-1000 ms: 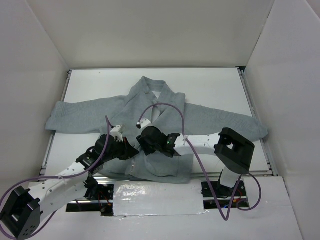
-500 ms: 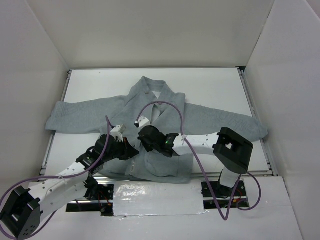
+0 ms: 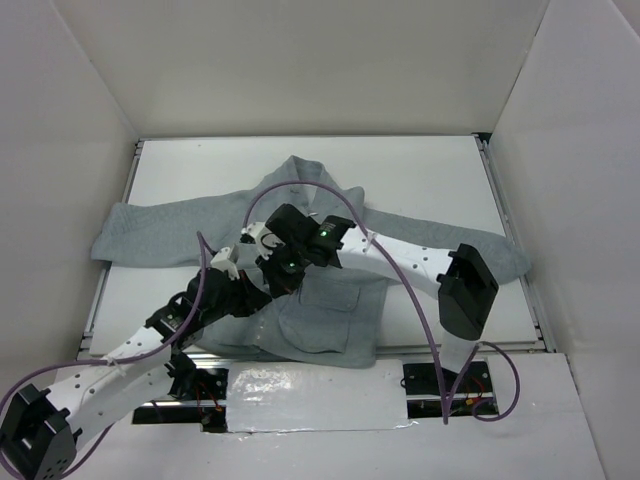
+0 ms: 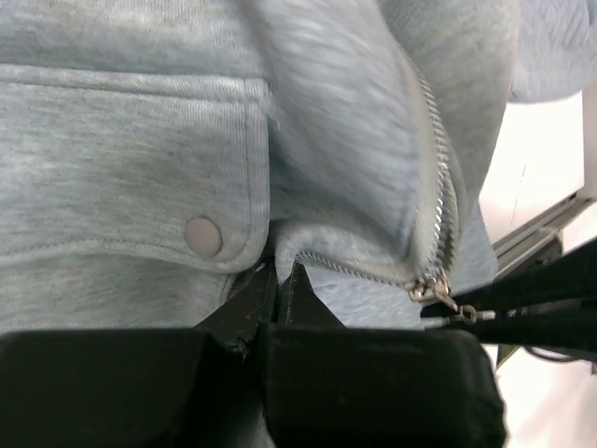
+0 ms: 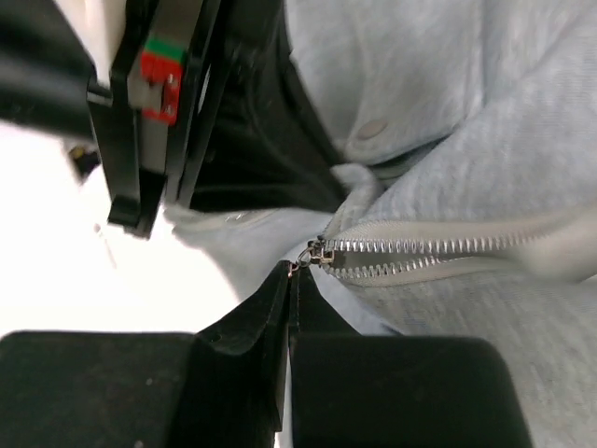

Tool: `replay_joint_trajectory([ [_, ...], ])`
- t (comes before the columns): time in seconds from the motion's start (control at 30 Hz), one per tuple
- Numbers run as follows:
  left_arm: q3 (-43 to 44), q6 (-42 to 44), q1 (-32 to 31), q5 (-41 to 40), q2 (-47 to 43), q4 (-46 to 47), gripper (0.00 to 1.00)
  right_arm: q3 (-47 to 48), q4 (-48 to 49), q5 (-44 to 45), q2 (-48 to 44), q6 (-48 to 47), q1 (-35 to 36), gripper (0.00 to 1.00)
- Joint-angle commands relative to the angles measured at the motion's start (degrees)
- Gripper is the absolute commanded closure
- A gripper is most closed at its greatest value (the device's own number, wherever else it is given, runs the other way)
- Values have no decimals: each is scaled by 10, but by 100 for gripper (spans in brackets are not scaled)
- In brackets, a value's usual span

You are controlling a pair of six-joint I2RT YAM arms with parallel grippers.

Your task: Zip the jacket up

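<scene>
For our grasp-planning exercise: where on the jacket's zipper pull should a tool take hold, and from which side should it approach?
Pinch the free end of the zipper pull, coming in from the hem side, opposite the teeth. It is a thin flat tab jutting from the slider, as the right tool seems to hold it.

No legible txt, labels or nos. anywhere

The white table (image 3: 420, 170) carries the grey jacket (image 3: 330, 312), which lies front up with its collar toward the far edge and its hem at the near edge. Its sleeves are spread out sideways, and each cuff reaches close to a side edge of the table.
</scene>
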Motion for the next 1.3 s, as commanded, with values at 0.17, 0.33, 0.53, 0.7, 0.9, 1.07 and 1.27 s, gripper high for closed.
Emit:
replay_joint_trajectory([
  [0.17, -42, -48, 4, -9, -9, -4, 100, 131, -126, -150, 101, -33, -58, 100],
  [0.33, -50, -51, 4, -5, -61, -42, 100, 224, -231, -163, 190, -94, -117, 100],
  [0.53, -67, -68, 3, -9, -102, -96, 100, 404, -346, -132, 294, -95, -209, 100],
  [0.7, -86, -83, 3, -5, -101, -92, 100, 409, -327, -82, 310, -60, -260, 100],
  [0.9, -85, -80, 2, -3, -99, -94, 100, 351, -218, -4, 282, -17, -289, 100],
  [1.07, -73, -80, 2, -15, -126, -123, 100, 342, -156, -14, 267, 26, -329, 100],
  [1.27, -66, -83, 2, -16, -141, -147, 100, 445, -110, 104, 327, 87, -377, 100],
])
